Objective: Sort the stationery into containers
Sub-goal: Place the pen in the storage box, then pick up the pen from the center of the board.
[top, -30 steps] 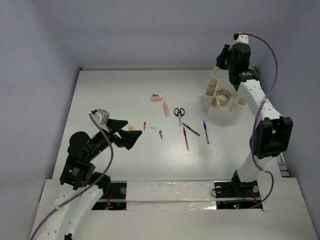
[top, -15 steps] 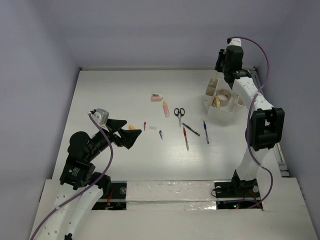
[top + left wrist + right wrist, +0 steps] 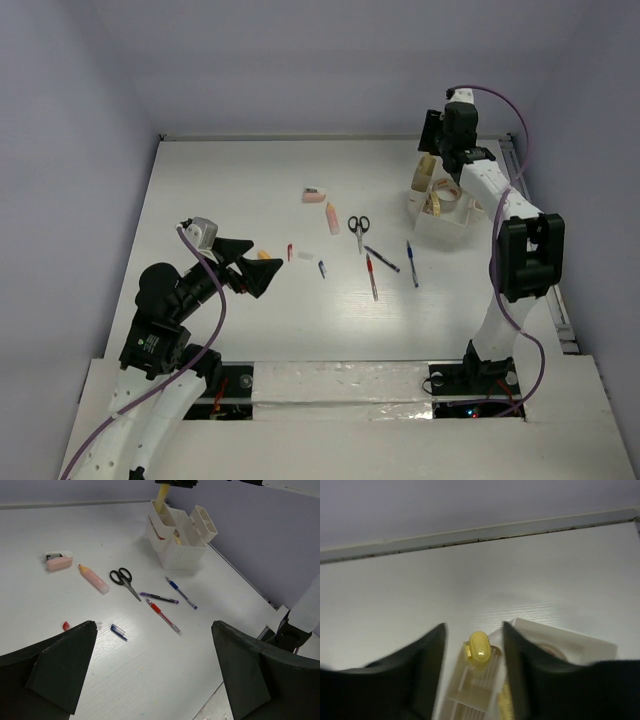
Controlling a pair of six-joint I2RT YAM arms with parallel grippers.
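Left gripper [image 3: 262, 262]: spread fully, empty, hovering high at table left. Mid-table, unsorted: pink eraser [image 3: 313, 196], scissors [image 3: 358, 226], pens [image 3: 371, 275]. Right gripper [image 3: 473, 626]: over the organizer [image 3: 180, 557], fingers parted either side of a yellow stick [image 3: 479, 649] standing in a tall corner compartment, seemingly clear of it. Judged step: drop-off; next calls for a straight lift, then a loose item. Stick's depth is hidden; the bits near the left gripper are indistinct.

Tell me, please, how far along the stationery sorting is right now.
Done: tape rolls sit in the organizer. In hand: a yellow marker stands in its end compartment between the open jaws of the right gripper. Remaining: the scissors, red pen, blue pen, purple pen, pink block and orange block lie on the table, and the left gripper hovers open, empty.
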